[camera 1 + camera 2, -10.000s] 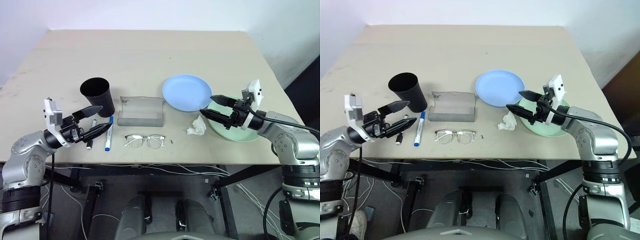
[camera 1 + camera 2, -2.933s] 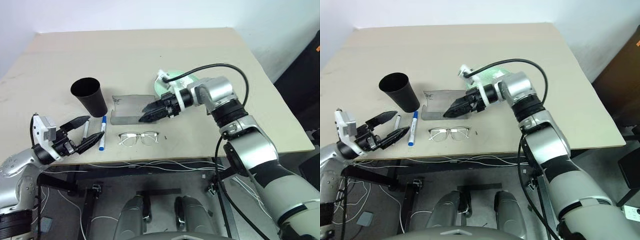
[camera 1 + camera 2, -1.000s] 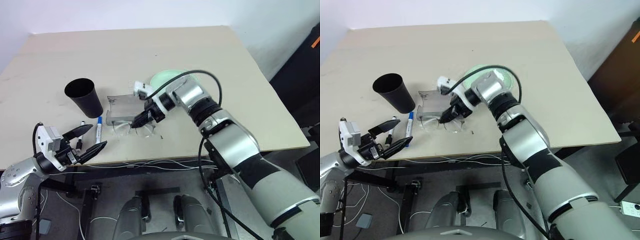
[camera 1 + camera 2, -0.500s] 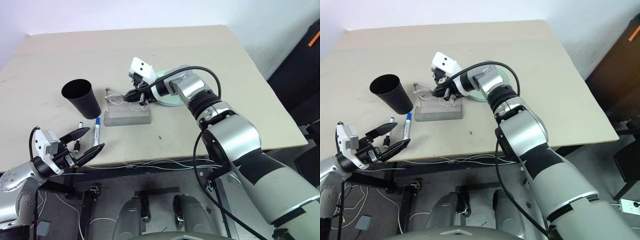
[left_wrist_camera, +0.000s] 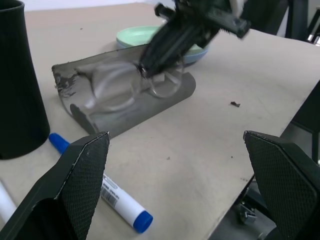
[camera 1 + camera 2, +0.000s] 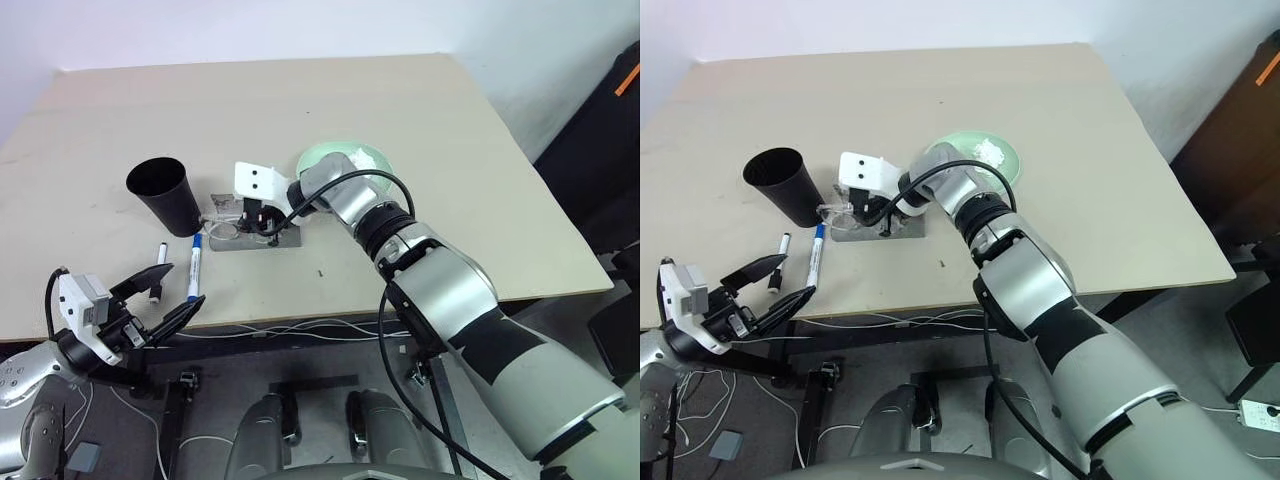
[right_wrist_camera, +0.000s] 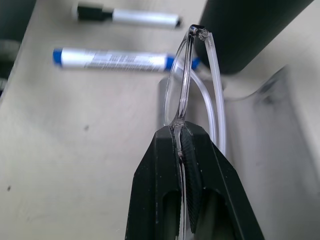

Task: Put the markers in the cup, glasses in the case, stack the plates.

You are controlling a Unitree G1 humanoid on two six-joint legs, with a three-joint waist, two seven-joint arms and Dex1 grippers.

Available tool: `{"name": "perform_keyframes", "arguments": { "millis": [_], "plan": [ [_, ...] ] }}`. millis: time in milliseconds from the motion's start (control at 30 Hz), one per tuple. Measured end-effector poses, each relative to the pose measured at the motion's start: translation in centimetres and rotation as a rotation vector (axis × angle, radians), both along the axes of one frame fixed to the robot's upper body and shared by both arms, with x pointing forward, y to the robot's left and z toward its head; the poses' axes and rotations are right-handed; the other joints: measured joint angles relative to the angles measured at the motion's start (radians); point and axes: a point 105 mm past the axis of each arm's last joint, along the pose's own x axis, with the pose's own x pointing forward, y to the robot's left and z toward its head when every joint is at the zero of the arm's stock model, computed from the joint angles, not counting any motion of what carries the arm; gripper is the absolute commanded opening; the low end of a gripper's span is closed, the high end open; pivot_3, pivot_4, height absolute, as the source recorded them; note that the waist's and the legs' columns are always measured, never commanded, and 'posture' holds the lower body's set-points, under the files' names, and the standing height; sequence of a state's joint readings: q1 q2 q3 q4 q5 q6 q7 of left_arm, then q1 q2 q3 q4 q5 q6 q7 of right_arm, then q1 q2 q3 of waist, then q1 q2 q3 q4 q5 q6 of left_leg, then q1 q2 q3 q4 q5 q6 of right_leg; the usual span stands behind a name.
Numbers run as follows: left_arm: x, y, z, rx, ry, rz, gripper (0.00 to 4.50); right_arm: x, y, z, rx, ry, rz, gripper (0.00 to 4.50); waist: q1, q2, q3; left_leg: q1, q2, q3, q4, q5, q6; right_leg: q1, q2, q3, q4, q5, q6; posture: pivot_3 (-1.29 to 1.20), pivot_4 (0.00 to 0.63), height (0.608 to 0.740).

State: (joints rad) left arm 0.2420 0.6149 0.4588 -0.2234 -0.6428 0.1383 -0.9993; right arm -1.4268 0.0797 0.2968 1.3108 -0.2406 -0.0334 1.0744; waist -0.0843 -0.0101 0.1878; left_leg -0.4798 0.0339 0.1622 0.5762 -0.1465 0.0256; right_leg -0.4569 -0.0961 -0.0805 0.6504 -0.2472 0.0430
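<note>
Over the open grey case point(image 5: 125, 102), thin clear-framed glasses point(image 7: 187, 95) hang pinched.

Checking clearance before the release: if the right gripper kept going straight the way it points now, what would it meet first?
Most likely the case. The right gripper, shut on the glasses, angles down over its open shell; the cup stands just beyond. Depth is uncertain.
</note>
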Motion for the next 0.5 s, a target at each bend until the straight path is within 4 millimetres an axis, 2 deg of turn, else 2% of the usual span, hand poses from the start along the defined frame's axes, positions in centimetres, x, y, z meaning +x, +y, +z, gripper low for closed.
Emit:
{"name": "perform_keyframes", "arguments": {
  "millis": [67, 167, 233, 267, 300, 333, 367, 400, 433, 467, 500],
  "plan": [
    [-0.1, -0.1, 0.0, 0.000, 0.000, -0.001, 4.50, 0.0, -0.2, -0.7, -0.010, 0.015, -0.011, 0.04, 0.003, 0.000, 0.000, -0.001, 0.001, 0.003, -0.001, 0.000, -0.001, -0.002, 0.000, -0.001, 0.002, 0.001, -0.002, 0.00, 0.150, 0.740],
    [-0.4, -0.1, -0.2, -0.001, 0.004, 0.005, 4.50, 0.2, -0.2, -0.4, 0.007, 0.026, -0.028, 0.04, 0.013, 0.000, 0.000, -0.001, 0.013, 0.022, -0.002, 0.001, -0.002, -0.004, 0.002, -0.001, 0.009, 0.002, -0.004, 0.00, 0.150, 0.740],
    [-0.5, 0.1, -0.2, 0.001, 0.003, 0.011, 4.50, 0.1, -0.1, 0.1, 0.038, 0.054, -0.036, 0.04, 0.014, -0.001, 0.000, -0.002, 0.019, 0.033, -0.001, 0.002, -0.004, -0.016, -0.001, 0.001, 0.013, 0.002, -0.006, 0.00, 0.150, 0.740],
    [-0.6, 0.1, -0.2, 0.002, 0.003, 0.013, 4.50, 0.1, -0.1, 0.6, 0.058, 0.069, -0.038, 0.04, 0.013, -0.002, 0.000, -0.003, 0.017, 0.025, 0.011, 0.002, -0.004, -0.019, -0.005, 0.003, 0.011, 0.004, -0.009, 0.00, 0.150, 0.740],
    [-0.6, 0.1, -0.2, 0.001, 0.002, 0.013, 4.50, 0.2, -0.1, 1.1, 0.077, 0.077, -0.042, 0.04, 0.010, 0.002, 0.002, -0.010, 0.014, 0.004, 0.028, -0.004, -0.013, -0.016, -0.007, -0.005, 0.012, 0.005, -0.010, 0.00, 0.150, 0.740],
    [-0.6, 0.0, -0.2, 0.003, -0.001, 0.012, 4.50, 0.3, 0.0, 1.7, 0.099, 0.081, -0.046, 0.04, 0.000, 0.011, 0.005, -0.016, 0.010, -0.026, 0.038, -0.004, -0.012, -0.009, -0.005, -0.021, 0.012, 0.006, -0.011, 0.00, 0.150, 0.740],
    [-0.7, 0.1, -0.2, 0.003, 0.000, 0.015, 4.50, 0.3, 0.1, 2.0, 0.121, 0.086, -0.050, 0.04, -0.005, 0.017, 0.008, -0.017, 0.012, -0.036, 0.037, -0.005, -0.010, 0.000, 0.003, -0.029, 0.005, 0.011, -0.014, 0.00, 0.150, 0.740],
    [-0.6, 0.2, 0.0, 0.005, -0.008, 0.018, 4.50, 0.4, 0.2, 2.6, 0.141, 0.082, -0.056, 0.04, -0.010, 0.016, 0.007, -0.019, 0.015, -0.040, 0.027, -0.005, -0.010, 0.009, 0.014, -0.032, 0.000, 0.016, -0.017, 0.00, 0.150, 0.740],
    [-0.4, 0.1, 0.2, 0.003, -0.018, 0.015, 4.50, 0.8, 0.1, 3.1, 0.166, 0.073, -0.082, 0.04, -0.008, 0.014, 0.006, -0.017, 0.013, -0.034, 0.016, -0.005, -0.011, 0.011, 0.019, -0.037, 0.044, 0.009, -0.017, 0.00, 0.150, 0.740],
    [-0.3, 0.1, 0.4, 0.005, -0.026, 0.013, 4.50, 1.1, 0.1, 3.5, 0.187, 0.063, -0.103, 0.04, 0.007, 0.012, 0.005, -0.010, 0.008, -0.023, -0.003, 0.001, -0.020, 0.025, 0.025, -0.040, 0.074, -0.031, -0.027, 0.00, 0.150, 0.740],
    [-0.3, 0.2, 0.4, 0.008, -0.028, 0.014, 4.50, 1.2, 0.2, 3.7, 0.206, 0.055, -0.119, 0.04, 0.020, -0.001, 0.002, 0.004, -0.010, -0.022, -0.026, 0.014, -0.037, 0.048, 0.034, -0.037, 0.067, -0.077, -0.052, 0.00, 0.150, 0.740]
  ]
}}
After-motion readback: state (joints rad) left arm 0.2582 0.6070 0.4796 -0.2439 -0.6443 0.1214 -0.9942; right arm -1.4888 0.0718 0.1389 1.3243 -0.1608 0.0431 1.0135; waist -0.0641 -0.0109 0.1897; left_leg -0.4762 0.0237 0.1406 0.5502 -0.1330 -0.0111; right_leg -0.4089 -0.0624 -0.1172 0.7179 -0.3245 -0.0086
